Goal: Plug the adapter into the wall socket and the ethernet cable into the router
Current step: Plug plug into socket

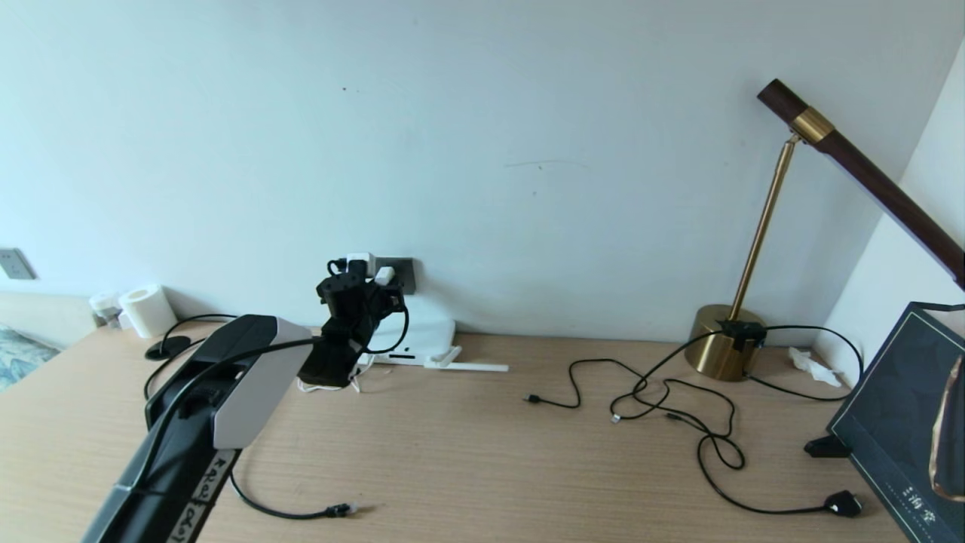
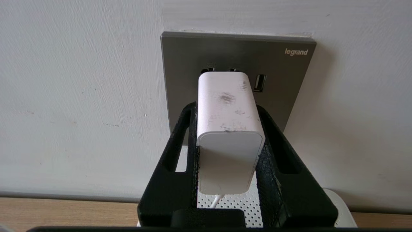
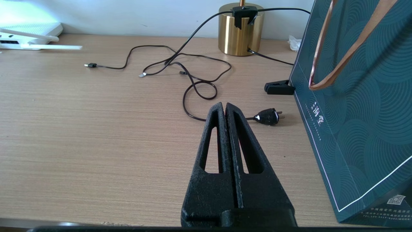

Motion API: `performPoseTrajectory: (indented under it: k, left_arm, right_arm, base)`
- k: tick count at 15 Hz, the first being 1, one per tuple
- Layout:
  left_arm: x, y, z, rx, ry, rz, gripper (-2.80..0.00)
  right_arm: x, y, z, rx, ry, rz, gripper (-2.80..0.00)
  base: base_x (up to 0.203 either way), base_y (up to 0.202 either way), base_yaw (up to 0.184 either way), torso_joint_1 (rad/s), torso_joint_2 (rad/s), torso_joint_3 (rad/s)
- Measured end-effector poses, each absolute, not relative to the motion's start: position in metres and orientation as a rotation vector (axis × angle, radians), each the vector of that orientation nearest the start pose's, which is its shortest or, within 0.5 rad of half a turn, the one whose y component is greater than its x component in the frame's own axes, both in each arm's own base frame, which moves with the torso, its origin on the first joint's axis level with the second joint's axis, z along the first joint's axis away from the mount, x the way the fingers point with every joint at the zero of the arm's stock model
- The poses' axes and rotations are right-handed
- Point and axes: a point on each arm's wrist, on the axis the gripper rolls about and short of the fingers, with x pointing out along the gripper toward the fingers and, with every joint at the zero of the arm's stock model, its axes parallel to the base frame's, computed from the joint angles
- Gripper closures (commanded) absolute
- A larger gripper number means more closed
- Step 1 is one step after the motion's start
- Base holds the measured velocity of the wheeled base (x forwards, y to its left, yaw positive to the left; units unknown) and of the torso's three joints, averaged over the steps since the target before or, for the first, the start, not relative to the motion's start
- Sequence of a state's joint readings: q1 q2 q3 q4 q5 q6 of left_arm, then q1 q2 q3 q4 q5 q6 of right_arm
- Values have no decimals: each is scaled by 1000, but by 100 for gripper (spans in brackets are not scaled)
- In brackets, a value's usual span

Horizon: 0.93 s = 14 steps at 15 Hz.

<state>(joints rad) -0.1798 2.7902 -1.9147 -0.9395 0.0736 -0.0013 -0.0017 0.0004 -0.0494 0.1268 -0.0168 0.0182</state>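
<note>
Nearest the lens, left pincer (image 2: pixel 227 129) clamped on the adapter (image 2: pixel 225 129), nose of the plug pressed against the wall socket (image 2: pixel 283 80) at twelve o'clock, directly above the router (image 1: pixel 422 335). Ethernet cable (image 1: pixel 301 513) loose on the worktop (image 1: pixel 467 452) at six o'clock. Right pincer (image 3: pixel 225 108) clenched on nothing, above bare worktop near a black plug (image 3: pixel 267 116).

Left arm reaches forward to the wall, left gripper (image 2: pixel 227 141) clamped on the adapter (image 2: pixel 227 129); right gripper (image 3: pixel 225 108) closed, empty, well above the desk
</note>
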Motion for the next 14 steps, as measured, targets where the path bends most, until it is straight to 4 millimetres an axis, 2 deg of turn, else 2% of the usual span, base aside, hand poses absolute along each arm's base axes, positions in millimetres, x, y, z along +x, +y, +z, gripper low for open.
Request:
performPoseTrajectory:
  k: [14]
  left_arm:
    - [545, -99, 18, 5, -53, -92, 0]
  right_arm:
    - [-27, 0, 76, 18, 78, -19, 0]
  base:
    - [0, 0, 0, 0, 0, 0]
